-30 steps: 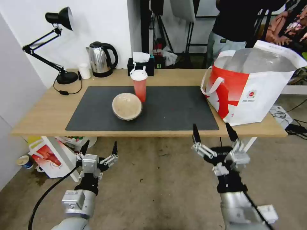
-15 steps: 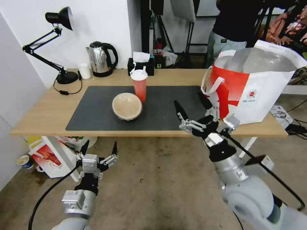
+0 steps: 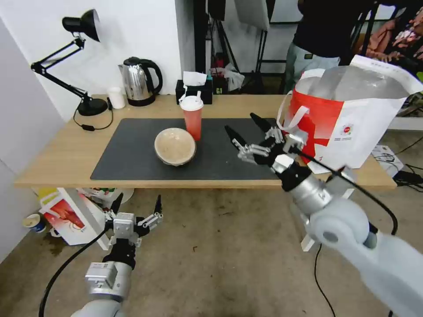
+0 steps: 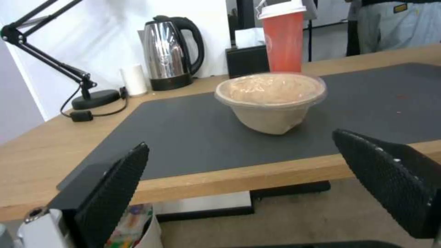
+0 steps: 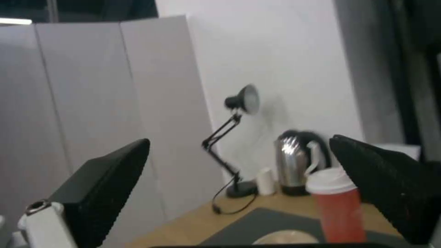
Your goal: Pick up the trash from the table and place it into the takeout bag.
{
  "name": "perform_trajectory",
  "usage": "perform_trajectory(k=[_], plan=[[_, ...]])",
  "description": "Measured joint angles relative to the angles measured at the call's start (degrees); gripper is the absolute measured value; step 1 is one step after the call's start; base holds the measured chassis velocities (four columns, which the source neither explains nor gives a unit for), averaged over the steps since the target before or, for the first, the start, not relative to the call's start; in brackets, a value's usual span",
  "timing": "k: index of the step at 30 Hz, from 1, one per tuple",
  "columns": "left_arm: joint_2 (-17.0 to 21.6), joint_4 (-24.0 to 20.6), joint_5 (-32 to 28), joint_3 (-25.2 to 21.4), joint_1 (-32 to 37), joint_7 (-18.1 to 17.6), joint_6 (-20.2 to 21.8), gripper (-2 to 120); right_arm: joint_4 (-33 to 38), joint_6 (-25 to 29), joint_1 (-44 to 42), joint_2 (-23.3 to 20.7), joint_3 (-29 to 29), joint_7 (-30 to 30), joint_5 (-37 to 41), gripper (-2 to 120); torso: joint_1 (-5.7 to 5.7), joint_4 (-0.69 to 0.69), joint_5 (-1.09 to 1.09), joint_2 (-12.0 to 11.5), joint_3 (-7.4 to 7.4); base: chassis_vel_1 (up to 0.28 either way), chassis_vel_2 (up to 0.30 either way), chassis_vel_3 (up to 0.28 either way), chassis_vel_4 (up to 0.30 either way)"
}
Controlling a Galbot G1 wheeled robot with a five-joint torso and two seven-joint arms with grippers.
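- Right gripper [image 3: 249,128]: fingers spread wide, empty, above the mat [image 3: 132,149], between cup and bag.
- Left gripper [image 3: 136,206]: fingers apart, empty, parked below the table [image 3: 57,154] edge.
- Bowl [image 3: 175,146]: beige, on the mat, film-covered.
- Cup [image 3: 192,116]: red, white lid, upright just behind the bowl.
- Bag [image 3: 348,114]: open, at the table's right end.
- Kettle [image 3: 139,81], lamp [image 3: 79,57]: along the back edge.

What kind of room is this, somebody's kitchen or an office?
Probably a workshop or test studio, not a kitchen: a bare concrete floor, tripods and stands behind the table, and a desk lamp beside a kettle set out as props.
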Motion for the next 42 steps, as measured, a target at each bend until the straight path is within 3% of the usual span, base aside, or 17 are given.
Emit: perform_trajectory(k=[9, 15, 26, 42], plan=[[0.0, 0.0, 0.0, 0.0, 0.0, 0.0, 0.0, 100, -6.52, -8.35, 12.99, -0.08, -5.69, -3.66, 7.6, 100, 0.0, 0.0, -0.01, 0.0, 0.0, 0.0, 0.0, 0.0, 0.0], [0.0, 0.0, 0.0, 0.0, 0.0, 0.0, 0.0, 100, -8.88, -10.89, 17.65, -0.05, -7.74, 2.5, 8.34, 100, 0.01, 0.0, 0.0, 0.0, 0.0, 0.0, 0.0, 0.0, 0.0], [0.0, 0.0, 0.0, 0.0, 0.0, 0.0, 0.0, 100, -11.8, -12.15, 19.56, 0.54, -8.3, 7.72, 5.87, 100, 0.0, -0.01, 0.0, 0.0, -0.01, 0.0, 0.0, 0.0, 0.0], [0.0, 0.0, 0.0, 0.0, 0.0, 0.0, 0.0, 100, -17.24, -15.24, 21.27, 2.5, -9.77, 8.63, 4.92, 100, 0.0, 0.0, 0.0, 0.0, -0.01, 0.0, 0.0, 0.0, 0.0]])
